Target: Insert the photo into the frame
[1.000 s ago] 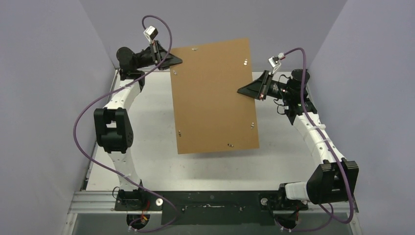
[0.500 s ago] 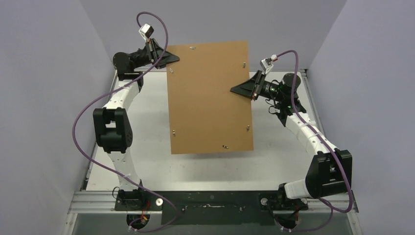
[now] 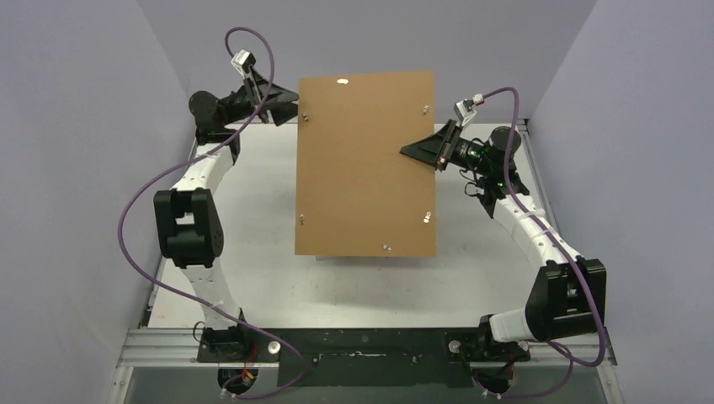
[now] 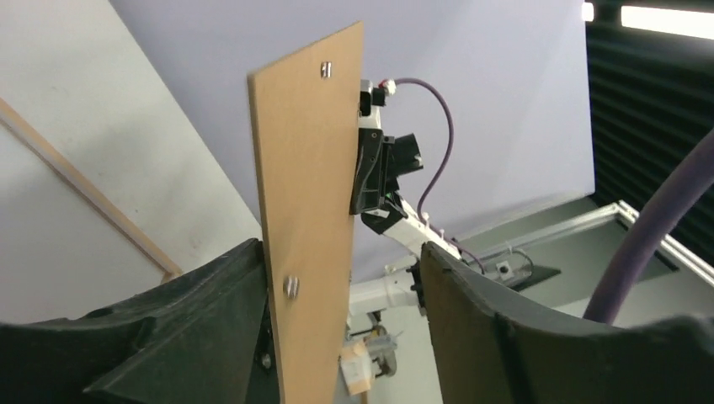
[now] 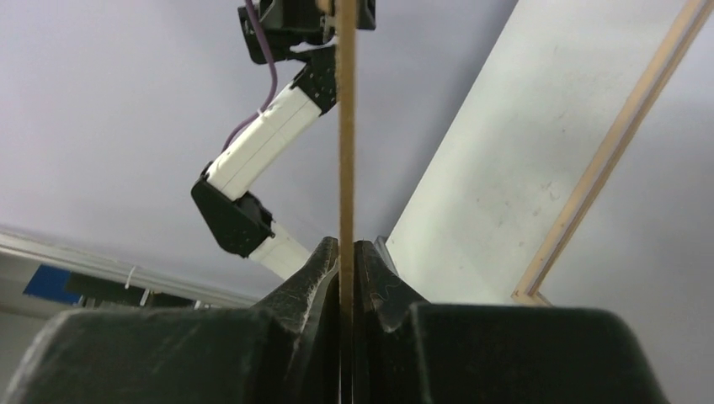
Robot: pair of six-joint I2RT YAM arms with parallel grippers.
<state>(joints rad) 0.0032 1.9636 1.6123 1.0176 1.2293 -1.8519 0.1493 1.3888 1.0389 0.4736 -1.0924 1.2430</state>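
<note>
A plain brown backing board [image 3: 366, 168] hangs in the air over the table. My right gripper [image 3: 404, 152] is shut on its right edge, and the right wrist view shows the thin board [image 5: 346, 126] pinched between the closed fingers [image 5: 370, 269] of that gripper [image 5: 347, 244]. My left gripper [image 3: 295, 112] is open at the board's upper left edge. In the left wrist view the board [image 4: 307, 168] stands between that gripper's [image 4: 341, 252] spread jaws, against the left finger, with a gap to the right one. A pale wooden edge of the frame [image 5: 619, 139] [image 4: 84, 187] lies on the table. The photo is hidden.
The white table [image 3: 253, 210] is enclosed by lilac walls [image 3: 76, 126] on the left, right and back. Purple cables [image 3: 135, 210] loop off both arms. The arm bases sit on a black rail [image 3: 362, 345] at the near edge.
My left gripper has opened and let go of the board's edge. The board has turned from tilted to square with the table, still held by the right gripper.
</note>
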